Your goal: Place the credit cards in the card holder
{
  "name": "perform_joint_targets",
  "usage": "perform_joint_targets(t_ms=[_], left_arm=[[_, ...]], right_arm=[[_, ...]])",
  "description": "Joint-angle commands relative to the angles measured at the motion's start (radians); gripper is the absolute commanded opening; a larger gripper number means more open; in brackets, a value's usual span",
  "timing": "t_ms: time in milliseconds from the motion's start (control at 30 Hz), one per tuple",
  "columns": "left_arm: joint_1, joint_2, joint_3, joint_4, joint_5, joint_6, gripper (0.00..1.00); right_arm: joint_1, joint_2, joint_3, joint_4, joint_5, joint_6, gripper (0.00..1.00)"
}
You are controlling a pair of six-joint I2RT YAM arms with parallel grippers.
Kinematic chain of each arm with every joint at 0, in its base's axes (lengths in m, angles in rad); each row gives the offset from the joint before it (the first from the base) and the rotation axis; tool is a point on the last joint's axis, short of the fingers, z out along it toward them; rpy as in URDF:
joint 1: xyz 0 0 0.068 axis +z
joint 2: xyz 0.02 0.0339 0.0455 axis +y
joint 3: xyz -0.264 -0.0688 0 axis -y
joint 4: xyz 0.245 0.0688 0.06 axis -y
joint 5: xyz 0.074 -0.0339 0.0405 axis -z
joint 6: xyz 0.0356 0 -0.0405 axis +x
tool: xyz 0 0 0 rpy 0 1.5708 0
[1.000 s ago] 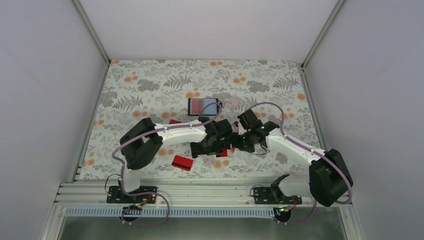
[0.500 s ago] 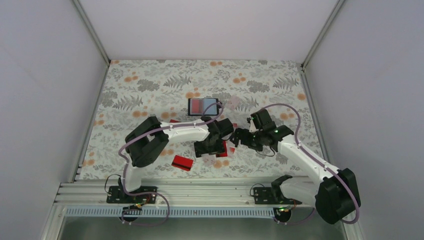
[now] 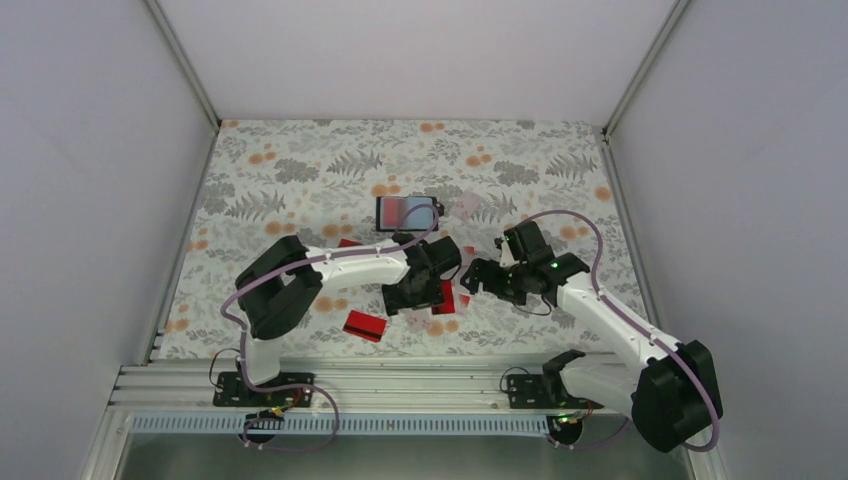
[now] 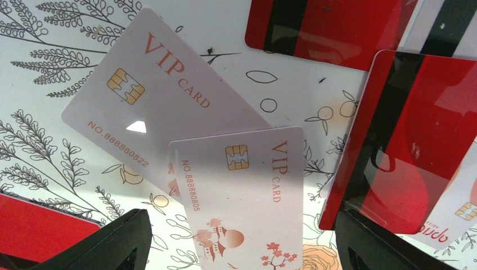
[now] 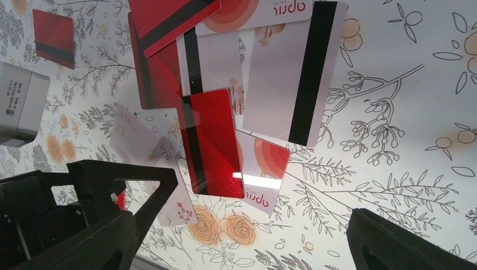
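1. Left gripper [image 4: 242, 250]: jaws wide, nothing held. A white VIP card [image 4: 247, 191] lies between its fingers.
2. Right gripper [image 5: 242, 242]: jaws wide, empty. The credit cards [image 5: 212, 143] lie scattered just ahead.
3. Card holder [image 3: 407, 212]: beyond the left gripper, apart.

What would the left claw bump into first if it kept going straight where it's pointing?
Most likely the pale VIP card with the blossom print: the left claw, open, points down right at it. It overlaps another VIP card on the table. Depth is hard to judge.
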Motion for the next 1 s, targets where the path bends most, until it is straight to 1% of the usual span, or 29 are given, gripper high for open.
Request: perform_joint_targets(t_ms=[0,167,333,467,533,667,800,967], left_arm=[[0.007,0.000,-0.026,0.023,0.003,-0.013,0.82],[0.014,0.023,-0.055,0.059,0.031,-0.008,0.81],[0.019,0.042,-0.072,0.085,0.051,-0.004,0.78],[0.019,0.071,-0.063,0.101,0.071,0.011,0.77],[0.019,0.082,-0.061,0.111,0.078,0.017,0.74],[0.020,0.113,-0.035,0.092,0.081,0.034,0.73],[0.017,0.135,0.015,0.064,0.072,0.049,0.73],[0.013,0.113,0.030,0.058,0.067,0.033,0.76]], right_arm=[[-0.009,-0.007,-0.010,0.019,-0.009,-0.018,0.94],[-0.010,-0.006,-0.019,0.024,-0.015,-0.025,0.94],[-0.012,-0.004,-0.024,0.027,-0.017,-0.031,0.94],[-0.013,-0.001,-0.026,0.030,-0.019,-0.040,0.94],[-0.014,0.000,-0.026,0.030,-0.019,-0.045,0.94],[-0.017,0.001,-0.028,0.035,-0.025,-0.051,0.94],[-0.018,0.001,-0.026,0.039,-0.029,-0.058,0.95],[-0.020,-0.002,-0.026,0.041,-0.034,-0.068,0.94]])
